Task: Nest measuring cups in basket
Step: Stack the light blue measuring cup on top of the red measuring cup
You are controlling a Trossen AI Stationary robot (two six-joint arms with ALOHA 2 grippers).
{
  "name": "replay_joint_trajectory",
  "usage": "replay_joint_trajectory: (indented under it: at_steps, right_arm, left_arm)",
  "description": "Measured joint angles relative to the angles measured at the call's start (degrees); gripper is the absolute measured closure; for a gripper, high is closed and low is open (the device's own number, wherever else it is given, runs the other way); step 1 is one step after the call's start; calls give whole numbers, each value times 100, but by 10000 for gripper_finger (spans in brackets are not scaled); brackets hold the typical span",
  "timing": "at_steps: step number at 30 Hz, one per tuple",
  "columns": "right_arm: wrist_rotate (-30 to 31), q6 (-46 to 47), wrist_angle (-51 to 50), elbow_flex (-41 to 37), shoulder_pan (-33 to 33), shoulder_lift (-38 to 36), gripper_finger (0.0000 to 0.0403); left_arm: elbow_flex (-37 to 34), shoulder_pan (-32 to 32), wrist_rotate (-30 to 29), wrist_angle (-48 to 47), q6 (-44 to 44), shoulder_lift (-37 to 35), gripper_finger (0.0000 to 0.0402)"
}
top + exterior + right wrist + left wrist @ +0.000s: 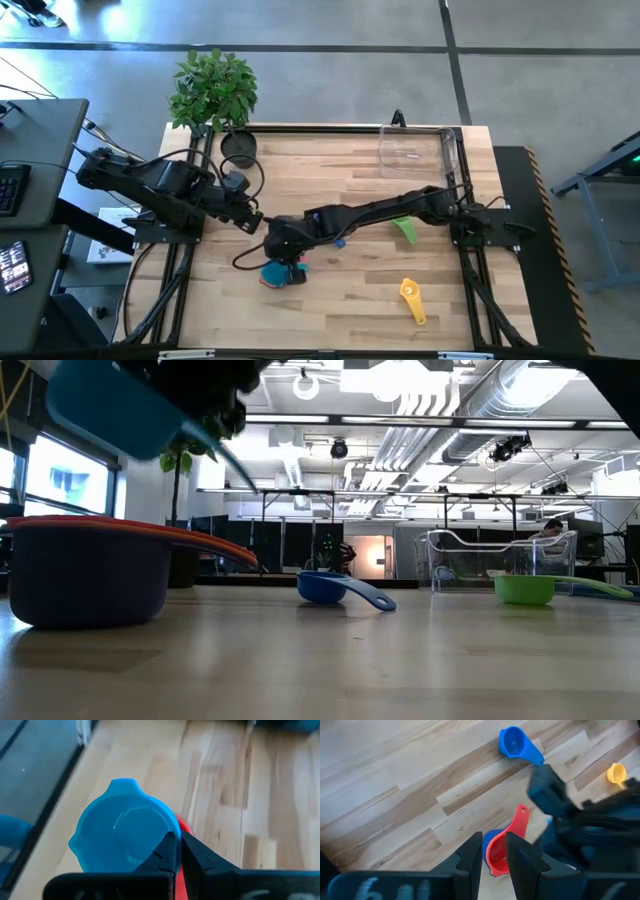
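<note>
Holding the teal cup (122, 832) in the right gripper (179, 851), fingers pressed together on its rim/handle, cup lifted clear of the table (340, 310). Hovering just over the nested stack near the front-left of centre in the high view. Showing in the low view as the teal cup (120, 410) hanging above the purple cup (85, 575), which is carrying an orange cup (150, 532) inside it. Showing in the left wrist view a red cup (502, 845) sitting on top of something blue at that same stack; not possible to tell how red, orange and purple are ordered there.

Waiting with the left gripper (492, 857) just left of the stack, fingers partly spread, nothing between them, pointing at the red cup.

Lying loose on the table:
- blue cup (517, 745), upright, just beyond the stack toward the middle; same blue cup (335, 588) seen in the low view, handle pointing right.
- green cup (405, 229) right of centre, beneath the right arm, well apart from the stack.
- yellow cup (412, 300) near the front right, handle pointing to the table's front edge.

Sitting at the back right corner: basket (415, 148), clear, upright, no cups visible inside. Standing at the back left: potted plant (215, 95) in a black pot.
</note>
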Motion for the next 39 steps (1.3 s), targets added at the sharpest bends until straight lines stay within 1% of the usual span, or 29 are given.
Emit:
replay_joint_trajectory:
  at_steps: [7, 11, 14, 17, 22, 36, 39]
  right_arm:
    - [31, 401, 0, -7, -15, 298, 402]
    - [81, 395, 34, -7, -32, 308, 402]
    - [69, 200, 123, -7, -65, 308, 402]
    - [-70, -88, 173, -7, -80, 308, 398]
    - [-45, -538, 179, -7, -81, 308, 393]
    - [-153, -652, 254, -7, -34, 413, 391]
    - [-149, -659, 277, -7, -35, 413, 385]
  left_arm:
    - [0, -2, 0, -1, 2, 0, 328]
    - [0, -2, -1, -4, 12, 0, 328]
    - [0, -2, -2, -4, 55, 0, 328]
    - [0, -2, -2, -4, 96, 0, 328]
    - [0, -2, -3, -6, 98, 0, 328]
    - [0, -2, -4, -6, 101, 0, 328]
    - [0, -2, -4, -6, 101, 0, 328]
